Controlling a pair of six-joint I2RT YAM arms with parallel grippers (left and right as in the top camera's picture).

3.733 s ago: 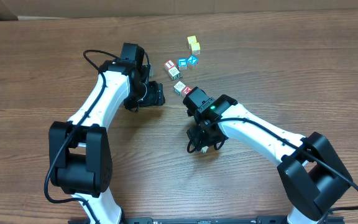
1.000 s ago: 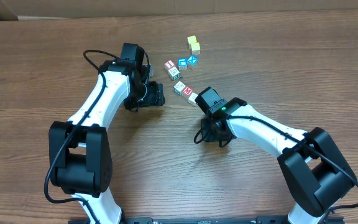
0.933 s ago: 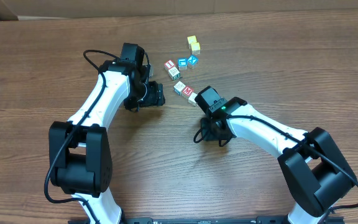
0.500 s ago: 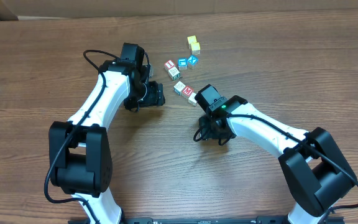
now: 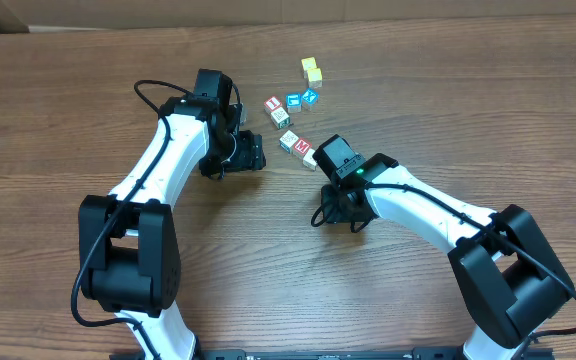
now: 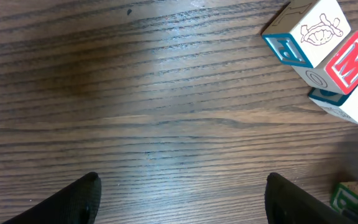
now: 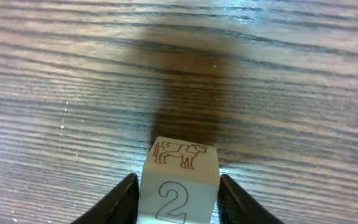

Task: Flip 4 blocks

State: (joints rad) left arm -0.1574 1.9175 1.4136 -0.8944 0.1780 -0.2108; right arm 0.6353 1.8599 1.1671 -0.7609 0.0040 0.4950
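Observation:
In the right wrist view, a pale block (image 7: 179, 183) with a brown cow on one face and a "2" on another sits between my right gripper's (image 7: 178, 198) fingers, which press on both its sides. From overhead the right gripper (image 5: 332, 215) hides this block. More pale letter blocks lie in a loose group (image 5: 288, 140), one with a red M (image 5: 303, 148). The left wrist view shows the red M block (image 6: 353, 65) and a turtle-faced one (image 6: 309, 31) at top right. My left gripper (image 6: 182, 199) stands open over bare wood, just left of the group (image 5: 252, 152).
Two blue-faced cubes (image 5: 301, 99) and two yellow cubes (image 5: 311, 70) lie beyond the group. A green-lettered cube (image 6: 353, 199) shows at the left wrist view's lower right edge. The wooden table (image 5: 88, 120) stretches to a back edge along the top.
Since the earliest frame, the right arm has moved up and right toward the block group. Over the last second it barely shifted. The left arm has not moved.

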